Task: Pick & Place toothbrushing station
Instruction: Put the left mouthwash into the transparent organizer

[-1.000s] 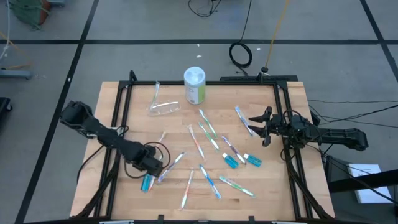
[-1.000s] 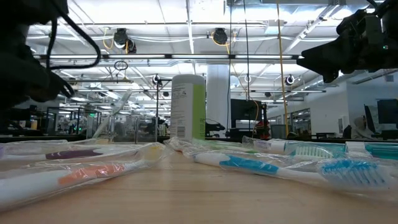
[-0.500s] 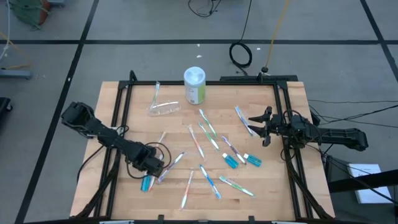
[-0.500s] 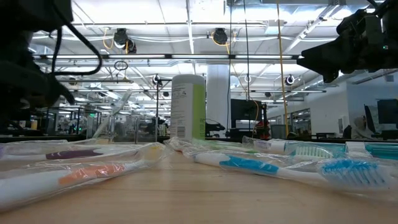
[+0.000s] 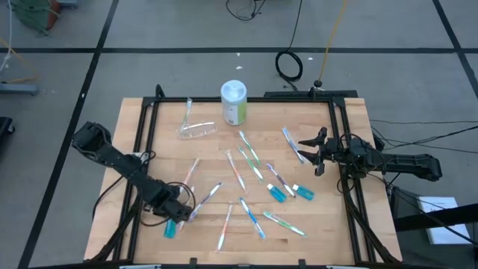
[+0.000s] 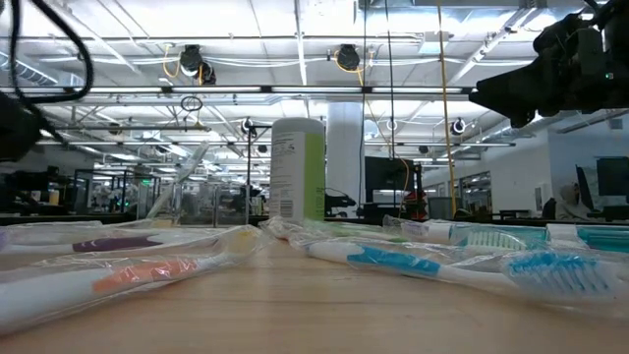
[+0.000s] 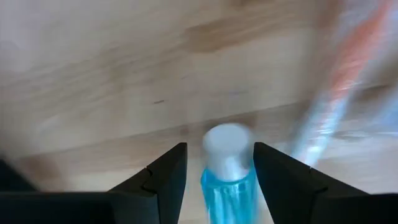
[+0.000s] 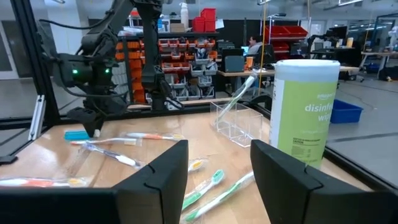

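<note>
Toothbrushes (image 5: 250,161) lie scattered across the middle of the bench (image 5: 134,127); most are still flat on the wood. Clear cup (image 5: 196,130) sits upright near the far left, one toothbrush (image 5: 187,112) apparently leaning in it. By that showing, the job is barely started.

Left end effector (image 5: 170,217) low at the near left, fingers apart, straddling a blue tube (image 5: 171,227); whether it grips, cannot tell. Two more tubes (image 5: 277,193) lie right of centre. Right end effector (image 5: 308,151) waits at the right edge, fingers apart, empty.

Left wrist view alone shows the tube's white cap between the fingers. Right wrist view shows the wipes canister (image 8: 305,112) upright by the cup.
</note>
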You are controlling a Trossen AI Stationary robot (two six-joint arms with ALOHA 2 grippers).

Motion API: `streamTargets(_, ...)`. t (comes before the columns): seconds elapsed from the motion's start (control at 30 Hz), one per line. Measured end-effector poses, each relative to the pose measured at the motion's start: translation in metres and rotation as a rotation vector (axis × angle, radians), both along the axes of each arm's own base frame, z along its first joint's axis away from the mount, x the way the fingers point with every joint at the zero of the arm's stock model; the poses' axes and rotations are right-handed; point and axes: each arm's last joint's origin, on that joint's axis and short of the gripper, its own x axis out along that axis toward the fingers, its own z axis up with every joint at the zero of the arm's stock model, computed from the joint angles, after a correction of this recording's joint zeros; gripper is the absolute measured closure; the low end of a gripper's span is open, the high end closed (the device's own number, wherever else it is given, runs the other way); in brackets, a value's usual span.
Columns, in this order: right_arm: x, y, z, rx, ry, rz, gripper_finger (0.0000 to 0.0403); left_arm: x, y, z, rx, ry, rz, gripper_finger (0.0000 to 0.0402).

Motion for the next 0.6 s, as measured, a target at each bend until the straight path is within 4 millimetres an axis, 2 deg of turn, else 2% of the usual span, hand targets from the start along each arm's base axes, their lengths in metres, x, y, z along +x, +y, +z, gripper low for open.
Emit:
streamTargets(0.17, 0.0000, 0.0000, 0.0000, 0.003, 0.000, 0.000, 0.0234, -0.0030, -0.0045, 0.0001, -0.004, 0.007, 0.014, 0.0226)
streamTargets(0.47, 0.0000, 0.0000, 0.0000, 0.002, 0.000, 0.000, 0.0234, -0.0004, -0.0021, 0.0007, 0.002, -0.025, -0.036, 0.0321)
streamTargets(0.6, 0.0000, 0.0000, 0.0000, 0.002, 0.000, 0.000, 0.0234, 0.0065, 0.0048, 0.0027, 0.027, -0.101, -0.097, 0.0331)
